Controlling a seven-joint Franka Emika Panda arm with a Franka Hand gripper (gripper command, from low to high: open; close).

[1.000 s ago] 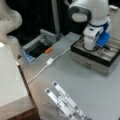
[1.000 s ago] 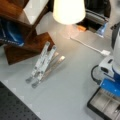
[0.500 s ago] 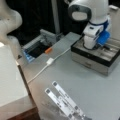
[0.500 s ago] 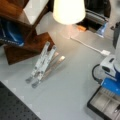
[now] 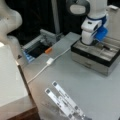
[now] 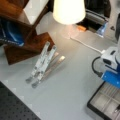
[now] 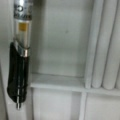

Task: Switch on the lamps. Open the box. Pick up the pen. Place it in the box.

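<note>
The gripper (image 5: pixel 96 43) hangs low over the open box (image 5: pixel 96 53), at the right of a front view; its fingertips are hidden behind the white wrist body and blue part, so I cannot tell if it is released or clenched. The pen (image 5: pixel 105 46) lies inside the box, just beside the gripper on its right, on the light-grey inside. In the wrist view the pen (image 7: pixel 19 57) lies along the left compartment wall, w/ black grip, silver band and clear upper part w/ yellow piece; no fingers show there, and the box (image 7: pixel 62 83) dividers are pale grey. In a front view only a corner of the box (image 6: pixel 105 100) shows at bottom right, w/ the blue part of the arm above it. The lamp (image 6: pixel 68 11) glows bright at top. White strips (image 6: pixel 42 62) lie on the table (image 6: pixel 70 87), well apart from the box. The dark tray (image 5: pixel 37 48) w/ blue and orange parts is at the table's far-left edge, and a white cable (image 5: pixel 47 63) runs near it
</note>
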